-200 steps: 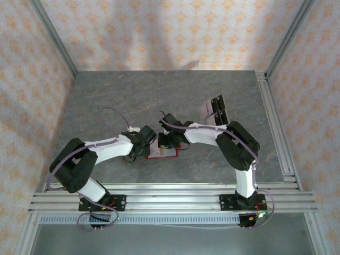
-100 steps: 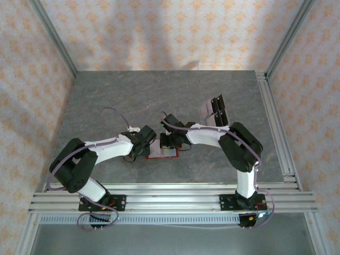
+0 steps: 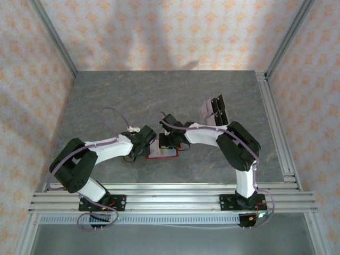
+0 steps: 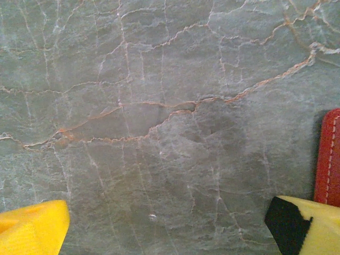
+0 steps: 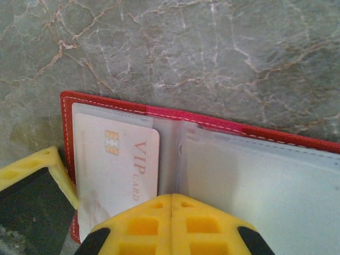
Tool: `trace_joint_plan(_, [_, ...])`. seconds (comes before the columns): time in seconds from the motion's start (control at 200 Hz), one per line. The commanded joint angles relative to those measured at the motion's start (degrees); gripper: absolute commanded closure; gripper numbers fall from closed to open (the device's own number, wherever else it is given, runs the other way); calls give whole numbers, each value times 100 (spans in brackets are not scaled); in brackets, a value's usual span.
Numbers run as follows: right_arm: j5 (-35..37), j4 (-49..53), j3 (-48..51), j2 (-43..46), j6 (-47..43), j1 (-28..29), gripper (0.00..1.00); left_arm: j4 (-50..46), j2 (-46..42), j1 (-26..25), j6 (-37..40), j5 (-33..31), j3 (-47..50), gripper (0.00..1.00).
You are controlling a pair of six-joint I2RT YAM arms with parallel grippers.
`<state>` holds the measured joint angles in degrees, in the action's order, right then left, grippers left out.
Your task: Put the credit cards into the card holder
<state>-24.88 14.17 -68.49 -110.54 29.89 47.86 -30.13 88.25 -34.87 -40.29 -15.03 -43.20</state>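
We pin the card holder [image 5: 106,102] open.
Right end effector [image 5: 171,215] closed, left end effector [image 4: 167,228] wide; releasing may fold it, ejecting the credit card [image 5: 119,159].

The red wallet [image 5: 106,103] lies open and flat, its pale lining facing up. A pinkish card [image 5: 114,164] with a chip, marked VIP, sits in the pocket beside its fold. More cards [image 3: 214,110], pale with black parts, lie well apart from the wallet, to its far right.
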Motion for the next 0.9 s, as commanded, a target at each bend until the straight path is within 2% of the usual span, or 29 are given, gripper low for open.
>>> trace_joint_plan(0.0, [-84, 63, -234, -133, -29, 57, 98, 209, 174, -20, -40, 117, 176, 0])
trace_joint_plan(0.4, [-216, 82, -421, -319, 17, 196, 99, 218, 208, -46, -58, 139, 159, 0])
trace_joint_plan(0.681, [159, 434, -377, 272, -144, 133, 94, 66, 158, -41, -168, 12, 119, 0])
trace_joint_plan(0.746, [276, 530, -295, 553, -141, 63, 86, -59, 127, -46, -215, -100, 78, 0])
trace_joint_plan(0.831, [501, 660, -132, 891, -122, -44, 66, -207, 81, -42, -242, -227, 40, 0])
trace_joint_plan(0.891, [659, 762, -49, 1047, -102, -91, 57, -278, 38, -37, -242, -275, 14, 0])
